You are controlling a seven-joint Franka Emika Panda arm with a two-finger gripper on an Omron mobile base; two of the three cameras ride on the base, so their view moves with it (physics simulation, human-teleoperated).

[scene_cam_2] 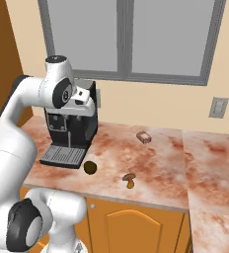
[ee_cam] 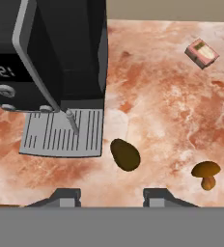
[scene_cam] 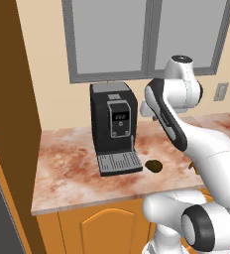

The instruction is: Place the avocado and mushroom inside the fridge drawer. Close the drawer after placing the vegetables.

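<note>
The avocado [ee_cam: 125, 155] lies on the marbled counter just right of the coffee machine's drip tray; it is dark olive-brown and egg-shaped, as the base views also show [scene_cam: 154, 165] [scene_cam_2: 90, 167]. A small tan mushroom [ee_cam: 206, 172] [scene_cam_2: 130, 180] lies on its side further right, near the counter's front edge. My gripper [ee_cam: 112, 197] hangs high above the counter, in front of the coffee machine, looking down on the avocado. Its fingers are open with nothing between them. The fridge drawer is out of view.
A black coffee machine [scene_cam: 113, 124] [scene_cam_2: 69, 128] stands at the back left of the counter [scene_cam_2: 161, 163], close by my hand. A small pink-brown box [scene_cam_2: 143, 137] [ee_cam: 202, 53] lies near the wall. A tall brown panel [scene_cam: 13, 99] bounds the counter's left end.
</note>
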